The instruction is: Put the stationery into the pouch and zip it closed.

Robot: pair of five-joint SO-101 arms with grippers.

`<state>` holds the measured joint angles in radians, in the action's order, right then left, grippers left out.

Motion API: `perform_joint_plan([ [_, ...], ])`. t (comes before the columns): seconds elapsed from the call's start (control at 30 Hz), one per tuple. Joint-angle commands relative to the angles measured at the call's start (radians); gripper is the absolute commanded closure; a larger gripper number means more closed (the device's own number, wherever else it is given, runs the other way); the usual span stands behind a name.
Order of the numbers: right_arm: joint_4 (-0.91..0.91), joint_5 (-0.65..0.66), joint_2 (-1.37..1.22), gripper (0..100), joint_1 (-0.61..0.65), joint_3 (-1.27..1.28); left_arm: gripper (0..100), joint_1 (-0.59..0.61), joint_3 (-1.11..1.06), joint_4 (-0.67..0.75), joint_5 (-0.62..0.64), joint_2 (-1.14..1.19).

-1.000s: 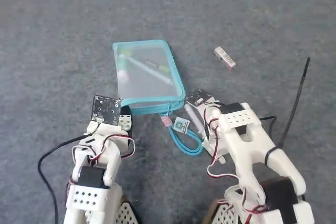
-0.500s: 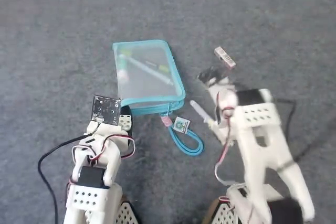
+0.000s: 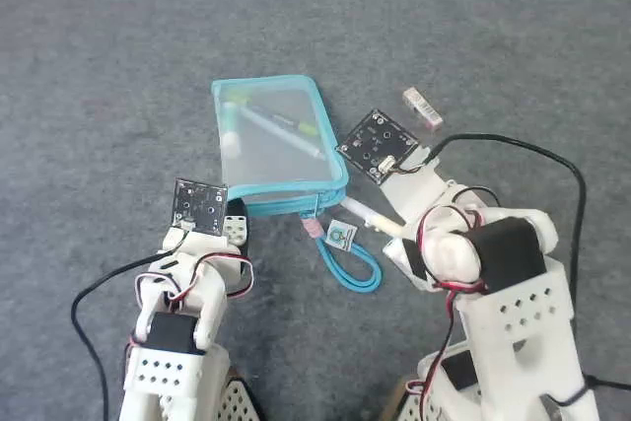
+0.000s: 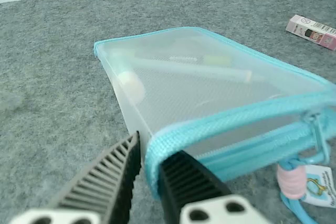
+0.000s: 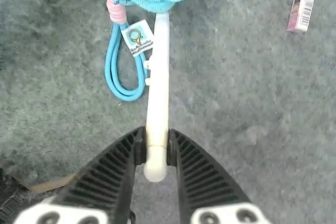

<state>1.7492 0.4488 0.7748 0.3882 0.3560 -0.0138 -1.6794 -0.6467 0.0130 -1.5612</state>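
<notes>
Two arms: right gripper (image 5: 156,139), jaws clamped on pen (image 5: 157,77), swung back to pouch (image 4: 210,93); left gripper (image 4: 152,153) jaws pinch pouch edge; pen tip hidden.

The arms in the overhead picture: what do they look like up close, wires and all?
The left arm and right arm are white plastic with black motor blocks, draped in thin red, black and white wires. The left gripper and right gripper have black ribbed fingers.
</notes>
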Motion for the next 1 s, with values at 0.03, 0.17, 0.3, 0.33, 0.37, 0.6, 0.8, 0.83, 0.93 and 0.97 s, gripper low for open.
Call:
perform_joint_plan([
  [0.03,-0.168,0.069,-0.108,99.1,-0.188,0.137,99,0.005,0.010,0.025,-0.002,-0.006],
  [0.17,-0.378,0.132,-0.266,99.1,-0.364,0.256,99,0.005,0.010,0.023,-0.002,-0.006],
  [0.3,-0.536,0.173,-0.470,99.1,-0.449,0.295,99,0.005,0.010,0.023,-0.002,-0.006],
  [0.33,-0.564,0.175,-0.522,99.1,-0.458,0.293,99,0.005,0.010,0.023,-0.002,-0.006],
  [0.37,-0.587,0.180,-0.576,99.1,-0.461,0.292,99,0.005,0.010,0.023,-0.002,-0.006],
  [0.6,-0.599,0.184,-0.846,88.7,-0.450,0.196,99,0.005,0.010,0.023,-0.002,-0.006],
  [0.8,-0.633,0.183,-0.888,88.4,-0.449,0.192,99,0.005,0.010,0.023,-0.002,-0.006],
  [0.83,-0.639,0.183,-0.889,89.6,-0.450,0.193,99,0.005,0.010,0.023,-0.002,-0.006],
  [0.93,-0.641,0.176,-0.888,97.0,-0.460,0.192,99,0.005,0.012,0.023,-0.002,-0.006],
  [0.97,-0.631,0.176,-0.880,99.7,-0.460,0.189,99,0.005,0.012,0.023,-0.002,-0.006],
])
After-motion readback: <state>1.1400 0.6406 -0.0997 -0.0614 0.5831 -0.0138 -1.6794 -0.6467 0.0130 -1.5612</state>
